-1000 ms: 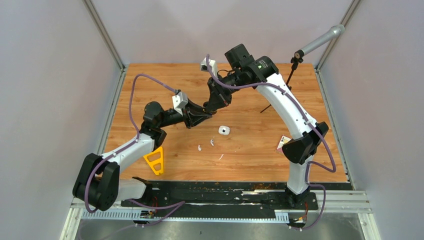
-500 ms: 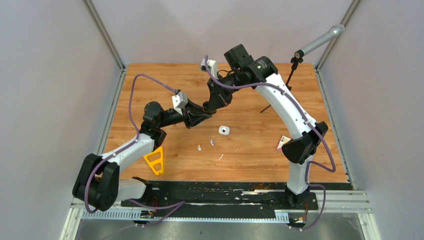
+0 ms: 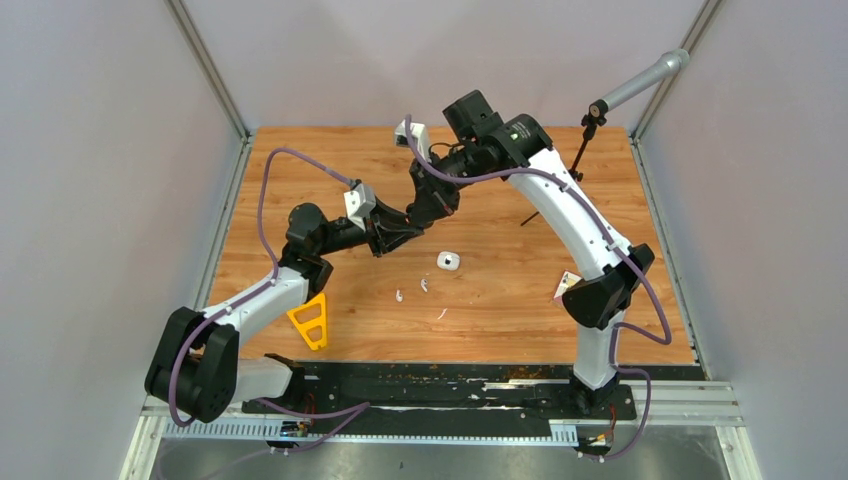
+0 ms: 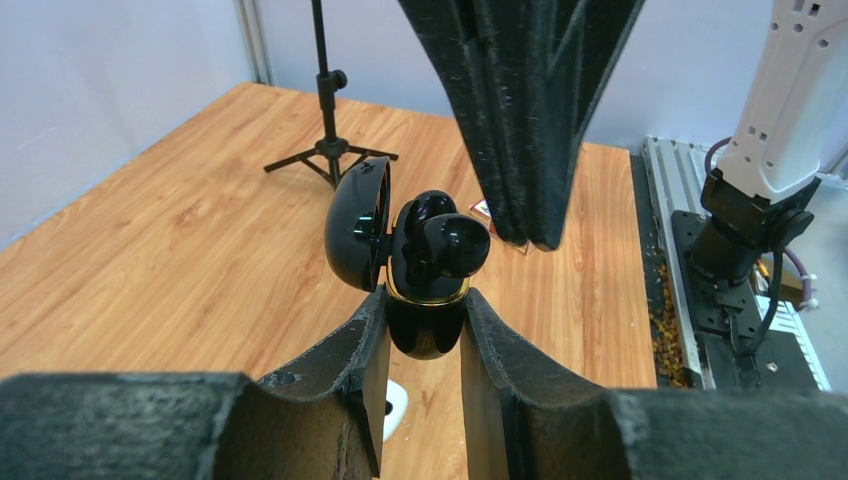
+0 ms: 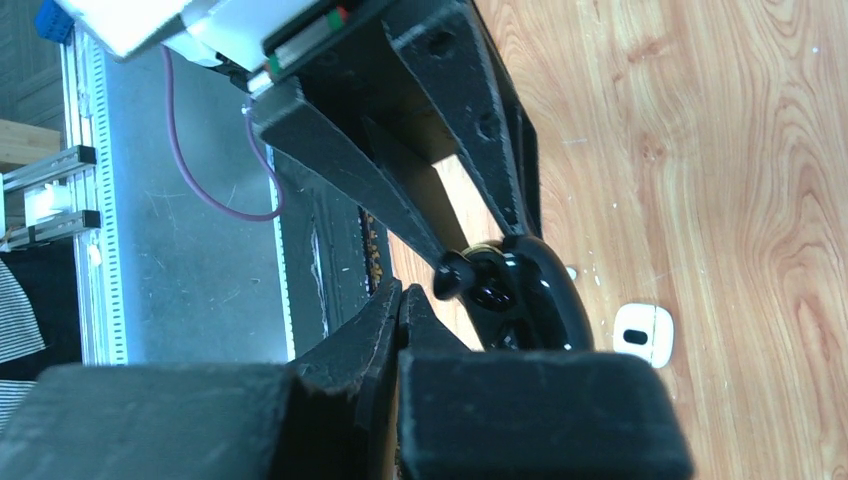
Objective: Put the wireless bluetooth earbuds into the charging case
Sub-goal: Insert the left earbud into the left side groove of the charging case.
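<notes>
Left fingers (image 4: pixel 345 365) pinch the glossy black pebble-shaped charging case (image 4: pixel 425 325) upright, lid hinged open. The black stemmed earbuds (image 4: pixel 447 245) sit in its mouth, apparently proud. Right fingers (image 4: pixel 530 130), pressed together, hang just above and beside them. Judgement: the next push runs straight down.

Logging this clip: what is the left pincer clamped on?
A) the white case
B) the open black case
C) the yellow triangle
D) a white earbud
B: the left wrist view shows the left pincer gripping the open black case by its base; the white case lies apart.
</notes>
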Tool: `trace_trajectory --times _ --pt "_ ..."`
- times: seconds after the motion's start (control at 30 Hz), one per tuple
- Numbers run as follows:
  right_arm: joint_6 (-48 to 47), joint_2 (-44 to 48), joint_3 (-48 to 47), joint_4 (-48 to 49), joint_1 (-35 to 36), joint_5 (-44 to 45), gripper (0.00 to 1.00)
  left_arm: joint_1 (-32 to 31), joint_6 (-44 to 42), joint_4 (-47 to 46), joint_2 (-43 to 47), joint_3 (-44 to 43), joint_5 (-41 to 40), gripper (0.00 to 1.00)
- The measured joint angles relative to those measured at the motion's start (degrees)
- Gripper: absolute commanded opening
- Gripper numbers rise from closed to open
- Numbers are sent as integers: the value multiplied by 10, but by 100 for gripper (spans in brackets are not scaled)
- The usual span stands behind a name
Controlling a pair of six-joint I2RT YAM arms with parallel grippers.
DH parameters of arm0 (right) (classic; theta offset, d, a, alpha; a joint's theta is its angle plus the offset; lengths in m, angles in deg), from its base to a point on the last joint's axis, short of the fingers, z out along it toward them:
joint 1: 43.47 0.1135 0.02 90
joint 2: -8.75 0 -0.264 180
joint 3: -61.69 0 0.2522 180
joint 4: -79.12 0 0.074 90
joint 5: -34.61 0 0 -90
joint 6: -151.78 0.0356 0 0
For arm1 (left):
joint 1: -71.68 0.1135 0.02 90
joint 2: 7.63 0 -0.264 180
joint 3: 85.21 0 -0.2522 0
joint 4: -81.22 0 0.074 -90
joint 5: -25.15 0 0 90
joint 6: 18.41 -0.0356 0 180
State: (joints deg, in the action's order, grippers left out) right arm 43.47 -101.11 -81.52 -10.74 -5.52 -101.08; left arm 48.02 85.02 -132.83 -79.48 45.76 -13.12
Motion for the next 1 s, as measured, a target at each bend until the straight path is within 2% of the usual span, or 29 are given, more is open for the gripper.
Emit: trace_trajectory --times 0.33,0.6,1.0 --pt "5 -4 -10 5 20 -2 0 0 -3 3 0 0 0 0" --pt "24 -4 -7 19 18 47 0 0 -3 3 0 0 -1 0" --pt "26 -4 2 17 15 62 0 0 -3 11 0 0 -13 0"
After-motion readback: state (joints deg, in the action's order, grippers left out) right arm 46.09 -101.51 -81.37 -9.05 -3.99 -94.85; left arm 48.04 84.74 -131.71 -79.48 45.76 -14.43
